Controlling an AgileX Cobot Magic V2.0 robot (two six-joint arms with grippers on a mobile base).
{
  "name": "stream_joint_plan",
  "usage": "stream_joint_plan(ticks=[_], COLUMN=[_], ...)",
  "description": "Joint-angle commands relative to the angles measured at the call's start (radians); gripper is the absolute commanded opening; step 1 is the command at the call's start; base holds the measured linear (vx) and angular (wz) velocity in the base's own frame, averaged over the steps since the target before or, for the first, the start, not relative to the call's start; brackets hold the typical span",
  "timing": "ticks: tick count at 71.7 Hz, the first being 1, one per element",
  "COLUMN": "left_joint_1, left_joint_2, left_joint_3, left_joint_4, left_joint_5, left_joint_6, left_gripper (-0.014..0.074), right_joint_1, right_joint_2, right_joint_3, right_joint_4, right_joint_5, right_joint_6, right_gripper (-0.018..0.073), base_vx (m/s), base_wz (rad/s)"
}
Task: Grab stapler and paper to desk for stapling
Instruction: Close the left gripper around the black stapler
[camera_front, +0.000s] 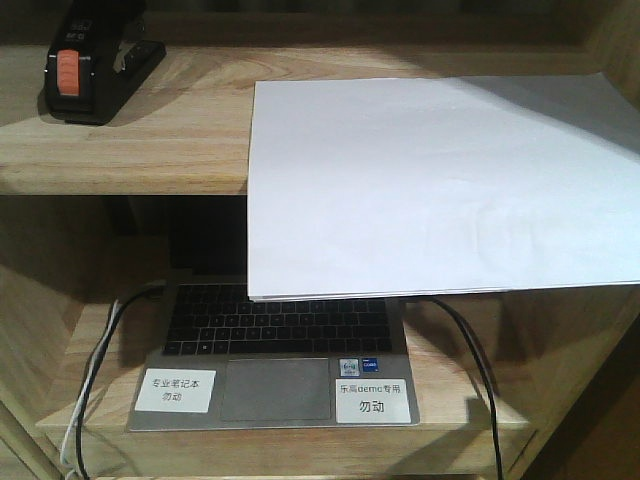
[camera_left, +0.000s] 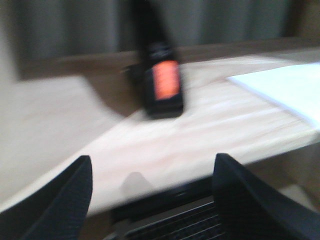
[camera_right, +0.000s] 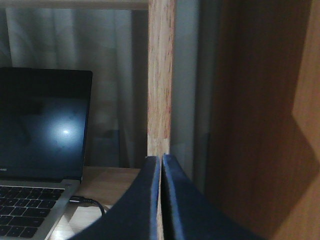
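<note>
A: Where is the stapler to be found?

B: The stapler is seen at the left end of the upper shelf, with its orange tab turned towards the camera. The paper is laid on the same shelf, well to the right, and its near edge overhangs the laptop below.

A: What writing can be read?

B: Two white labels are stuck on the palm rest. The left label is printed "专业笔记本 勿动"; the right label is printed "乐高demo专用 勿动".

A: And the grippers?

B: On the left gripper the jaws are held wide apart, and the blurred stapler is framed beyond them, untouched. On the right gripper the jaws are pressed together with nothing gripped, in front of a wooden upright.
</note>
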Motion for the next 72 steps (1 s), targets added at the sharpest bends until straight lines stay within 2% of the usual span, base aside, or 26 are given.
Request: stream_joint_plan(ticks=[1,17,28,33,44,49,72], left_joint_1=[-0.011,-0.011,-0.011,-0.011,-0.011,-0.011,-0.011], left_joint_2=[0.066,0.236,0.364,0.411,0.512,0.554,0.709], left_joint_3=[-0.094,-0.284,-0.464,-0.546,-0.698,-0.750,-0.954], left_joint_4=[-0.093,-0.089,-0.083,-0.043,0.107,0.148,0.167], left_joint_5=[-0.050,0.005,0.088,0.110,0.159,0.187,0.362], left_joint_6=[0.069,0.067,0.032,0.023,-0.093,-0.131,-0.200], left_gripper=[0.0491,0.0491,0.0491,0.0491,0.0491,0.0491,0.0491], right_joint_1=[-0.004,-0.004,-0.004,-0.004,-0.004,-0.004,-0.004], right_joint_2=[-0.010,-0.010,-0.011,-0.011,-0.011,-0.011,-0.011], right_joint_3=[0.005,0.005,0.005,0.005,0.005,0.005,0.005], right_joint_4=[-0.011,-0.011,-0.011,-0.011,-0.011,-0.011,-0.011], right_joint_5=[-0.076,-0.076,-0.076,-0.076,-0.076,-0.076,-0.076], right_joint_6=[-0.003,-0.003,-0.003,-0.003,-0.003,-0.003,-0.003], right_gripper=[-0.0010,-0.0010,-0.0010,-0.0010,-0.0010,-0.0010,-0.0010], base_vx=[0.00,0.00,0.00,0.00,0.00,0.00,0.00], base_wz=[0.00,0.00,0.00,0.00,0.00,0.00,0.00])
